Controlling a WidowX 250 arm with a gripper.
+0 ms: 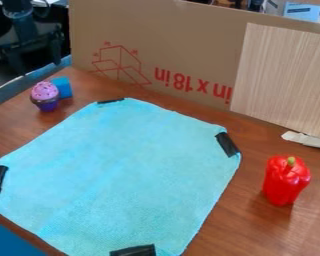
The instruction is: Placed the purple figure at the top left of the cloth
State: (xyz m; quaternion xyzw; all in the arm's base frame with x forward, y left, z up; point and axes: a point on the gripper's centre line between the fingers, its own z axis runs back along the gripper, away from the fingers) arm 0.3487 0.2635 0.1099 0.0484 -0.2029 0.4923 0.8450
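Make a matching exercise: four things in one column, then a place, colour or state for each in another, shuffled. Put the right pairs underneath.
Things
1. Toy cupcake
2. Blue block
3. Red pepper
4. Cloth

Places, colours, states
A. Lies spread out, with black tape along its edges
B. Partly hidden behind another toy
C. Pink on top, purple below
D. Stands upright, with a green stem

Right pairs: 1-C, 2-B, 3-D, 4-A

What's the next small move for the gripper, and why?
I'd bring the gripper over the purple-topped cupcake, likely the purple figure, keeping its fingers open. The cupcake stands on the table, outside the cloth, so it probably needs grasping first. Watch the blue block right beside it.
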